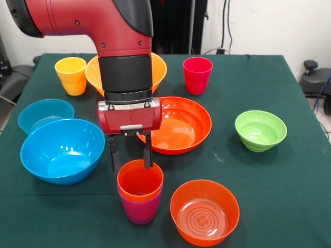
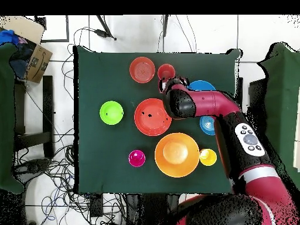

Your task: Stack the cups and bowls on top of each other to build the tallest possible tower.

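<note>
Worktop (image 1: 289, 196) under green cloth carries the spread: large blue bowl (image 1: 62, 150), wide red-orange bowl (image 1: 178, 124), then the orange-red cup (image 1: 139, 181) nested in the purple cup (image 1: 139, 208) near the front edge; jaws (image 1: 130, 152) spread open just above that cup's rear rim

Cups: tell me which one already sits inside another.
The orange-red cup, nested in the purple cup under the end effector. The yellow cup and crimson cup stand alone.
</note>
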`<state>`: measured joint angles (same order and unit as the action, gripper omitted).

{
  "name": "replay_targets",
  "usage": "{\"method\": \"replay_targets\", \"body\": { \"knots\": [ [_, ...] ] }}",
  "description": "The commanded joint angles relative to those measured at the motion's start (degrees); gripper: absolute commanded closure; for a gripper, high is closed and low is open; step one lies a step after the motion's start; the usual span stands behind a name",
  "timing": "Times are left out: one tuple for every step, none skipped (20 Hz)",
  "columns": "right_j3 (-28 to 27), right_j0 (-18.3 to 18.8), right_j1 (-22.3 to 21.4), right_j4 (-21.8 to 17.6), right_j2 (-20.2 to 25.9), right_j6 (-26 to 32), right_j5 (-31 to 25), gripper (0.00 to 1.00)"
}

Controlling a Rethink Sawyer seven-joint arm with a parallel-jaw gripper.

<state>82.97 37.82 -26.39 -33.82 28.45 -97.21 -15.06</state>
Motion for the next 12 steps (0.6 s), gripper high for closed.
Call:
{"method": "replay_targets", "body": {
  "knots": [
    [2.9,-1.5,-1.1,-0.1,-1.1,1.8,-8.9,0.0],
    [3.1,-1.4,-1.3,0.0,-1.0,1.8,-9.2,0.0],
    [3.3,-1.3,-1.8,0.1,-0.8,1.9,-9.6,0.0],
    [3.6,-1.2,-2.3,0.2,-0.6,2.1,-10.0,0.0],
    [3.7,-1.2,-2.7,0.6,-0.3,2.2,-10.8,0.0],
    [4.2,-1.0,-3.3,0.9,0.1,2.4,-11.3,0.0],
    [4.2,-1.1,-3.4,1.2,0.3,2.4,-11.9,0.0],
    [4.7,-0.9,-3.9,1.7,0.7,2.4,-12.5,0.0],
    [4.9,-1.0,-4.3,2.1,0.9,2.3,-12.9,0.0],
    [5.2,-1.1,-4.7,2.4,1.1,2.2,-13.4,0.0],
    [5.3,-1.1,-5.0,2.8,1.2,2.1,-13.8,0.0],
    [5.4,-1.1,-5.2,3.2,1.4,2.0,-14.1,0.0]
  ]
}}
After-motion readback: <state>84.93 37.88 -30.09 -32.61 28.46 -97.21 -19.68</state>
